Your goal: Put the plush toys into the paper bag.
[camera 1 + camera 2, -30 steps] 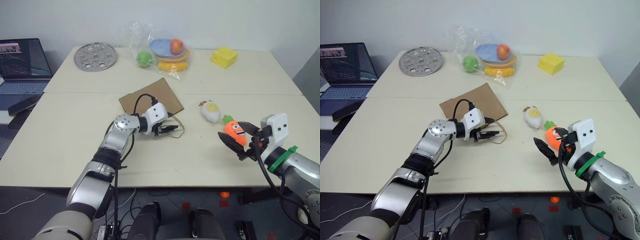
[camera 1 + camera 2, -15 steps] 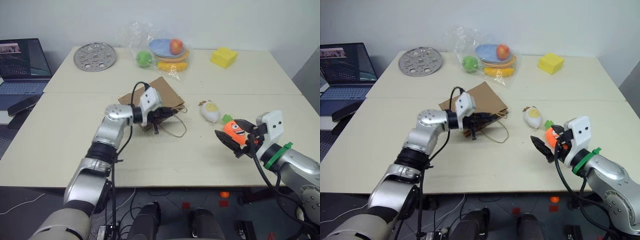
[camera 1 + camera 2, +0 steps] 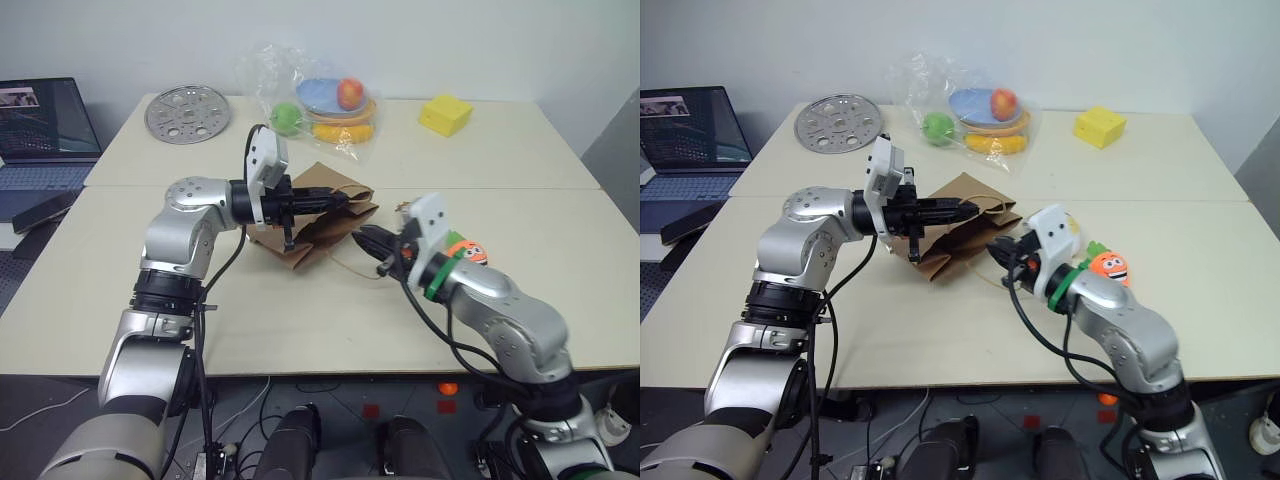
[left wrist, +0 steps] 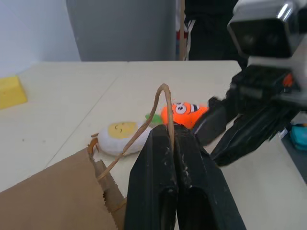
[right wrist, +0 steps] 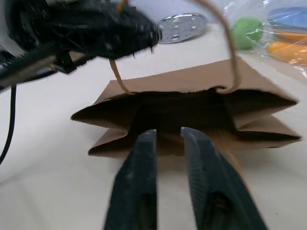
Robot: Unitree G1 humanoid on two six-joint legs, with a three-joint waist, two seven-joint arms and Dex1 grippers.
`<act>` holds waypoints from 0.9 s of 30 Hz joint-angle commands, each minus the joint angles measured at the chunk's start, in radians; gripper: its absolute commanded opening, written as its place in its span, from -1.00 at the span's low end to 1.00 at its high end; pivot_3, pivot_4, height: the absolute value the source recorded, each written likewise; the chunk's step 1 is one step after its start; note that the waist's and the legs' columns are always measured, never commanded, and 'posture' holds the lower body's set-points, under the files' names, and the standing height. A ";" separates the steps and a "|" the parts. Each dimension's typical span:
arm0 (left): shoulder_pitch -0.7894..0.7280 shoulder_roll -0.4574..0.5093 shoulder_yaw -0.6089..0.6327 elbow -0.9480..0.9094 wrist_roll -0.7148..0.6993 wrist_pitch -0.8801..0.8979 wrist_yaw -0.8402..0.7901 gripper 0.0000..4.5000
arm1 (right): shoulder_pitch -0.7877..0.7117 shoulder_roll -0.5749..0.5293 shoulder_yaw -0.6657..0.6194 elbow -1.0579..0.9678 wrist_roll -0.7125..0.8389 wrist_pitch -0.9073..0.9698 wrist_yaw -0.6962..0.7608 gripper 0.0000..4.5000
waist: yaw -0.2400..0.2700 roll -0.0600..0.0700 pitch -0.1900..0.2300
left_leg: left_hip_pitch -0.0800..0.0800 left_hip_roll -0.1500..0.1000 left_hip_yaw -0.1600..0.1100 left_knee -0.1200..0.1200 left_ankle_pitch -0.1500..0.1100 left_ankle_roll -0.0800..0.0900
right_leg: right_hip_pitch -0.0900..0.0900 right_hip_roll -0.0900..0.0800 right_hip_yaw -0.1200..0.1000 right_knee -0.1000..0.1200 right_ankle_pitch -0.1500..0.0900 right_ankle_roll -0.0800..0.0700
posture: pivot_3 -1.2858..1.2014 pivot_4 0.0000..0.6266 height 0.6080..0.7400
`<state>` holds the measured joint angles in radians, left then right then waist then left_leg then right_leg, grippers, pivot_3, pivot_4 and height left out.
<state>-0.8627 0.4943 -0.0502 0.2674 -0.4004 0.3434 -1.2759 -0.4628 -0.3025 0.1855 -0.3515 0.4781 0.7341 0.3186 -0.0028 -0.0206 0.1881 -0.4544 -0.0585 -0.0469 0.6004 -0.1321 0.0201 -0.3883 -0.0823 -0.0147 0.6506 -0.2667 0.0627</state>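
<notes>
You've got the plain brown kraft paper bag (image 3: 962, 222) lying on the cream table (image 3: 1160, 170), mouth gaping toward the right gripper (image 3: 368, 243) — its fingers look closed w/ nothing between them. Left gripper (image 4: 171, 140) is clenched on the bag's twisted handle loop (image 4: 154, 111). Orange carrot plush (image 3: 1106, 266) & white egg-shaped plush (image 4: 118, 138) sit on the table beyond the right arm, outside the bag.

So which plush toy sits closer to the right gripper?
The white egg toy, next to the right gripper; the orange carrot lies farther back along that arm.
</notes>
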 commanded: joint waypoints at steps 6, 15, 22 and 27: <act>0.015 0.035 0.025 -0.129 -0.061 0.071 0.003 -1.00 | -0.106 0.088 0.025 0.245 -0.137 -0.161 0.033 -1.00 | -0.003 0.000 0.000 | 0.002 0.000 0.001 0.001 0.001 -0.001 | -0.001 0.001 0.002 0.008 0.000 0.000 | 0.03 -0.52 1.00; 0.042 0.042 0.033 -0.188 -0.086 0.104 0.035 -1.00 | -0.168 0.222 0.091 0.545 -0.265 -0.272 0.064 -1.00 | -0.014 0.000 0.000 | 0.004 0.003 -0.001 0.001 0.003 -0.005 | -0.001 0.005 0.002 0.012 0.000 -0.002 | 0.03 -0.52 1.00; 0.055 0.038 0.077 -0.163 -0.043 0.036 0.142 -1.00 | -0.124 0.200 0.143 0.657 -0.410 -0.333 0.051 -1.00 | -0.016 0.000 0.000 | 0.004 0.003 -0.001 0.001 0.003 -0.005 | -0.002 0.005 0.003 0.012 0.000 -0.003 | 0.03 -0.52 1.00; 0.035 0.008 0.159 -0.118 0.001 -0.053 0.340 -1.00 | -0.101 0.193 0.127 0.641 -0.442 -0.309 0.042 -1.00 | -0.017 0.000 0.000 | 0.007 0.003 -0.003 0.001 0.003 -0.005 | -0.002 0.006 0.003 0.012 0.000 -0.003 | 0.03 -0.52 1.00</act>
<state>-0.8005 0.5093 0.0669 0.1584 -0.4140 0.3389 -1.0008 -0.5746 -0.1056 0.3164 0.2898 0.0576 0.4053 0.3683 -0.0198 -0.0205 0.1881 -0.4469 -0.0555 -0.0495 0.6010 -0.1287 0.0146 -0.3903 -0.0767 -0.0116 0.6626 -0.2667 0.0598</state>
